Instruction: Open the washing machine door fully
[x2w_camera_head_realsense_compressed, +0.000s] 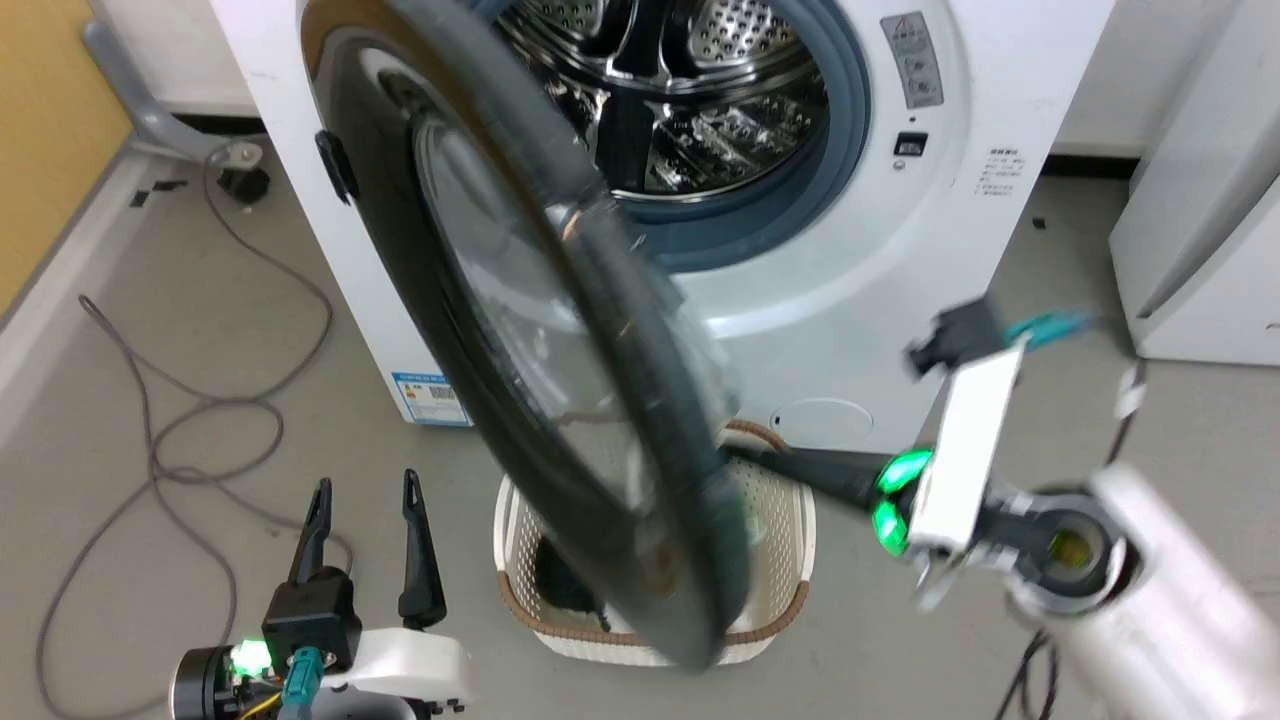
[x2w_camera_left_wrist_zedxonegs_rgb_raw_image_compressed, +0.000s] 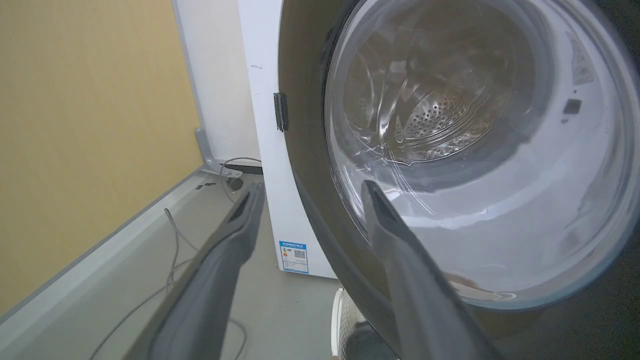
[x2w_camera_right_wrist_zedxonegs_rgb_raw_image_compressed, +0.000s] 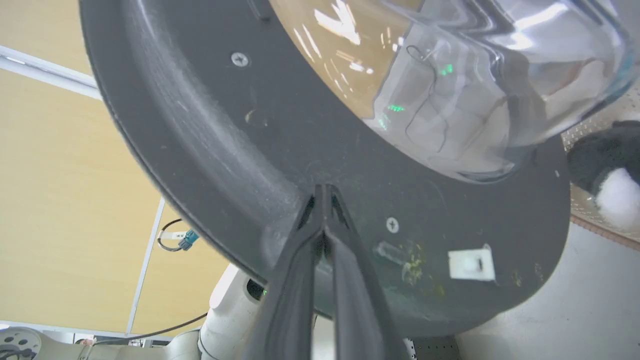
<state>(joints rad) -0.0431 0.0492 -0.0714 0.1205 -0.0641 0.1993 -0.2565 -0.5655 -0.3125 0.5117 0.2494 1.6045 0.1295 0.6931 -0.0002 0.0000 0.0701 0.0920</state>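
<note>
Two dark fingers of the right gripper (x2w_camera_right_wrist_zedxonegs_rgb_raw_image_compressed: 324, 189) are seen pressed together with nothing between them, their tips set against the matte inner face of the washing machine door (x2w_camera_right_wrist_zedxonegs_rgb_raw_image_compressed: 225, 125), just below its bulging glass window (x2w_camera_right_wrist_zedxonegs_rgb_raw_image_compressed: 475, 100). In the head view the door (x2w_camera_head_realsense_compressed: 520, 330) is found swung partway out from the white washing machine (x2w_camera_head_realsense_compressed: 850, 300), nearly edge-on to the camera, so that the steel drum (x2w_camera_head_realsense_compressed: 700, 90) and grey gasket (x2w_camera_head_realsense_compressed: 850, 130) are exposed. The left gripper (x2w_camera_head_realsense_compressed: 365, 485) is held low on the door's glossy outer side, fingers spread wide and empty, apart from the door. A white laundry basket (x2w_camera_head_realsense_compressed: 775, 520) is seen on the floor beneath the door's lower edge.
</note>
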